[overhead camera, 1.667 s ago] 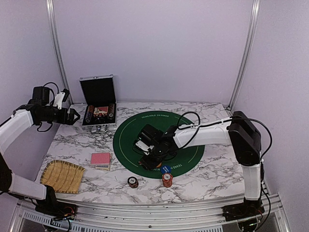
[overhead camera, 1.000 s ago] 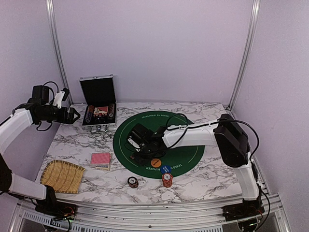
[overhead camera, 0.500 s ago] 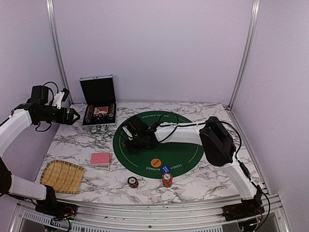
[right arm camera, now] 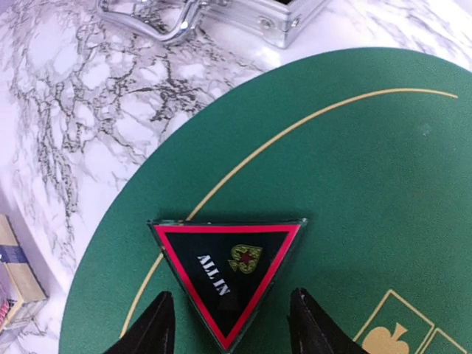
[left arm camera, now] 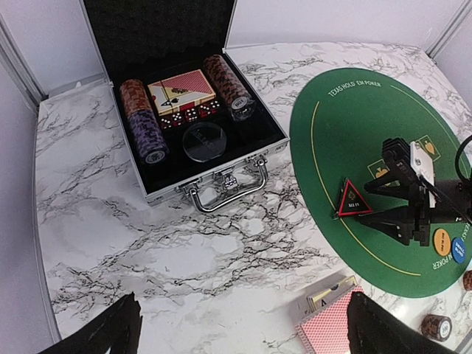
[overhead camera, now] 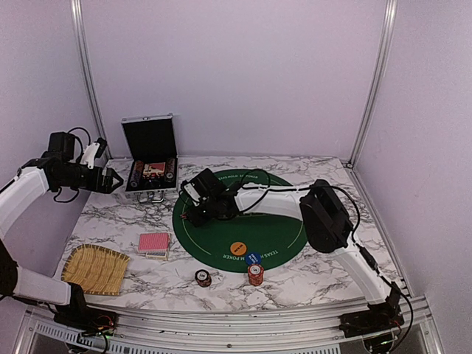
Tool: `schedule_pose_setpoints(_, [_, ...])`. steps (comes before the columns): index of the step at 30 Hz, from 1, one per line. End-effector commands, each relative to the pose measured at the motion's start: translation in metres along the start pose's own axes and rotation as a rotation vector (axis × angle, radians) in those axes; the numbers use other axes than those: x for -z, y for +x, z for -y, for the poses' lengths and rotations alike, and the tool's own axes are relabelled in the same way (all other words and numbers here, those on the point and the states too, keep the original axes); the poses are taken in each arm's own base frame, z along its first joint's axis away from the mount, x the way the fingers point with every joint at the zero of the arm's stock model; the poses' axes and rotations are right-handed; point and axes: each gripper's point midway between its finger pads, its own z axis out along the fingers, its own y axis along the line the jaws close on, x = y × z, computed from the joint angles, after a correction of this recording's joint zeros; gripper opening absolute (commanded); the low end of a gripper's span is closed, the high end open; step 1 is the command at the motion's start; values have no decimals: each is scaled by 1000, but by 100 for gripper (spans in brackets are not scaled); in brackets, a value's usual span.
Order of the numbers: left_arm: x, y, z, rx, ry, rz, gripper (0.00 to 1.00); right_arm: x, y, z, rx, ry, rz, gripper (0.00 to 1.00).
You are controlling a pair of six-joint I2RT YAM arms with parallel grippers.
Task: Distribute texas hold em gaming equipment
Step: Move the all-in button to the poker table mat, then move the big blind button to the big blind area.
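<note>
1. Top external view counts, on the white marble-patterned table [overhead camera: 310,276], one green round felt mat [overhead camera: 273,225]. One red-backed deck of playing cards [overhead camera: 153,244] lies left of the mat, and one woven straw tray [overhead camera: 96,269] lies farther left. One open silver case with black lining [overhead camera: 150,139] stands beyond the mat's left edge.
2. On the mat's near part lie one orange round disc [overhead camera: 237,248] and one blue round dealer button [overhead camera: 253,258]. Just off that edge stand one red-orange stack of poker chips [overhead camera: 255,274] and one dark stack of poker chips [overhead camera: 203,278].
3. The mat reads "TEXAS HOLD'EM POKER".
4. Right wrist view alone reads "ALL IN" on one black triangular marker with a red border [right arm camera: 228,265]. It lies flat on the mat's left part. The right gripper [right arm camera: 230,295] has its jaws parted, clear of the marker on both sides.
5. Left wrist view alone shows inside the case: two rows of chips [left arm camera: 140,122], one card pack [left arm camera: 181,87], small red dice [left arm camera: 188,114] and one clear disc [left arm camera: 204,140]. The left gripper [overhead camera: 112,179], left of the mat, is spread wide and holds nothing.
</note>
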Motion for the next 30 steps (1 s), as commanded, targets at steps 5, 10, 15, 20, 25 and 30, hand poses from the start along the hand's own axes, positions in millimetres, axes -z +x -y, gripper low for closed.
schedule_pose_setpoints(5, [5, 7, 8, -5, 39, -21, 99, 88, -8, 11, 23, 35, 24, 76])
schedule_pose_setpoints(10, [4, 13, 9, -19, 45, -44, 99, 122, 45, 14, 12, 29, -81, 87])
schedule_pose_setpoints(15, [4, 18, 11, -28, 57, -64, 99, 141, 91, 14, 35, 50, -201, 93])
schedule_pose_setpoints(20, [5, 17, 13, -30, 68, -65, 99, 144, 116, 13, 63, 60, -271, 97])
schedule_pose_setpoints(25, [6, 17, 13, -32, 70, -70, 99, 140, 126, 8, 102, 54, -314, 95])
schedule_pose_setpoints(30, [7, 18, 14, -32, 70, -71, 99, 135, 136, 2, 134, 49, -350, 88])
